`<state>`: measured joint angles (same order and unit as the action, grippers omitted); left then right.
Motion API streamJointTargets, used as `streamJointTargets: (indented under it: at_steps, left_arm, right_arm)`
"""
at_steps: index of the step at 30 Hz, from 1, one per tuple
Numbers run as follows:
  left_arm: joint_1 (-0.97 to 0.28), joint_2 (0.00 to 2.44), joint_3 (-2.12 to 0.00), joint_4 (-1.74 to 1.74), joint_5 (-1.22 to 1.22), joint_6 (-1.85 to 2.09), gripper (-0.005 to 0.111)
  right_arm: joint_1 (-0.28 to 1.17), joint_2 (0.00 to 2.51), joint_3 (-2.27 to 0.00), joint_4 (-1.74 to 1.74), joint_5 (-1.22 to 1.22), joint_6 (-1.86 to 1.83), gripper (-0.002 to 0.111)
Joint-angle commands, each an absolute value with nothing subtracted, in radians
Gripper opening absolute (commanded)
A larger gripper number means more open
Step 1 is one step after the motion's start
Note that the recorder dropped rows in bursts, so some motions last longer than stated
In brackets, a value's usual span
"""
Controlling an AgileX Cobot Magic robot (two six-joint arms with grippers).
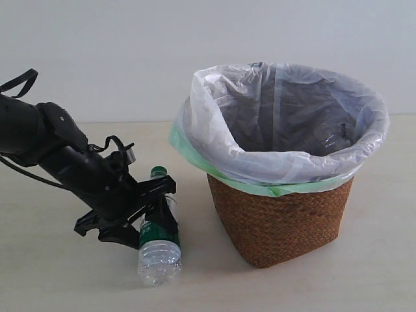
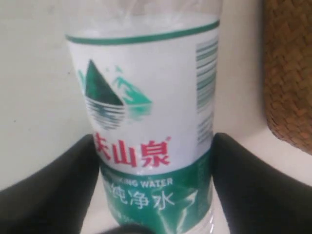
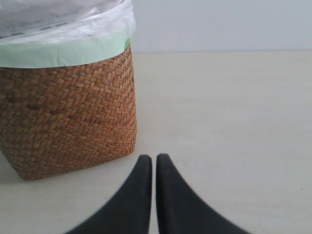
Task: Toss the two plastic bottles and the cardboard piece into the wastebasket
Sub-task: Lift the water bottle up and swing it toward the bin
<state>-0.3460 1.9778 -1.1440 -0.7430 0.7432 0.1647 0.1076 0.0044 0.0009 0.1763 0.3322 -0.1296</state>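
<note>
Left wrist view: left gripper (image 2: 155,146) clamps the green-label water bottle (image 2: 146,87) beside the wicker wastebasket (image 2: 290,73); right gripper (image 3: 154,162) is pressed closed, empty.

The wastebasket (image 1: 279,221) just right of the bottle (image 1: 159,260); open table (image 1: 383,273) beyond.

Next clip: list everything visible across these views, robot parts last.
Clear plastic bottle with green-and-white label and green cap: one, left of the wastebasket, tilted, gripped.
Brown woven wicker wastebasket: one, upright, right of centre.
Translucent white bag: one, lining the wastebasket.
Green bag: one, edge showing under the white one at the rim.
Beige tabletop: one, under everything.
Second bottle, cardboard piece: not visible.
Left fingers: two, black, closed on the bottle's label.
Right fingers: two, black, shut together, empty, beside the wastebasket.
</note>
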Motion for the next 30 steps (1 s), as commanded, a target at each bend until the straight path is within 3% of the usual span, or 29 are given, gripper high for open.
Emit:
streamJointTargets:
  at_steps: [1,11,24,30]
  left_arm:
    - [-0.347,1.978,-1.142,-0.736,0.729,0.255,0.004]
    - [-0.321,1.823,-1.125,-0.578,0.724,0.239,0.004]
    - [-0.101,1.237,-0.758,-0.530,0.288,0.338,0.004]
    - [-0.016,1.093,-0.717,-0.474,0.305,0.405,0.004]
  right_arm:
    - [0.102,0.000,0.000,0.171,0.326,-0.134,0.000]
    - [0.102,0.000,0.000,0.171,0.326,-0.134,0.000]
    - [0.102,0.000,0.000,0.171,0.326,-0.134,0.000]
    - [0.102,0.000,0.000,0.171,0.326,-0.134,0.000]
